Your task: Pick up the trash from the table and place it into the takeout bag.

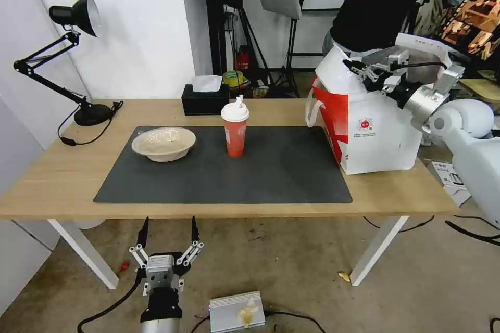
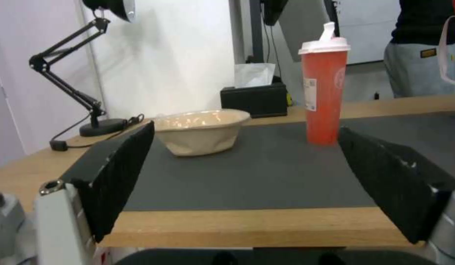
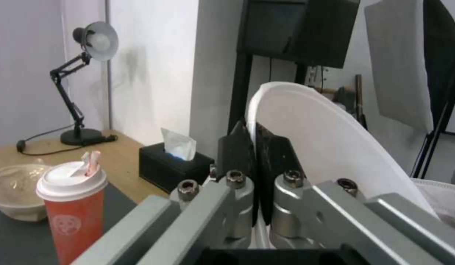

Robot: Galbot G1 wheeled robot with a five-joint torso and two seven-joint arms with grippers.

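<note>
my left gripper (image 1: 167, 230) hung low in front of the table's (image 1: 62, 177) near edge, below the mat (image 1: 271, 171), its fingers (image 2: 120, 173) spread wide and holding nothing. at the far left of the tabletop stood the lamp (image 1: 78, 15), off the mat.

on the mat's left part sat the beige bowl (image 1: 163, 143) under its clear lid; something pale lay inside, but glare on the lid kept me from telling what. just right of it, apart from the bowl, the red cup (image 1: 235, 130) stood upright with its white lid on and a straw wrapper poking from the top; what it held was hidden. behind both, off the mat, was the tissue box (image 1: 204, 99) with a tissue standing out of it.

at the right end of the table stood the bag (image 1: 375, 130), upright, partly off the mat's right edge, one loop handle hanging on its left side. my right gripper (image 1: 364, 74) was up at the bag's mouth. in the right wrist view its fingers (image 3: 274, 154) were pinched together on the rim of a white round bowl (image 3: 330, 136), held on edge above the opening. the bowl's inside faced the camera, and the part i could see was empty, and my arm and the bowl hid the bag's interior. a person stood behind the bag, cut off at the top.
</note>
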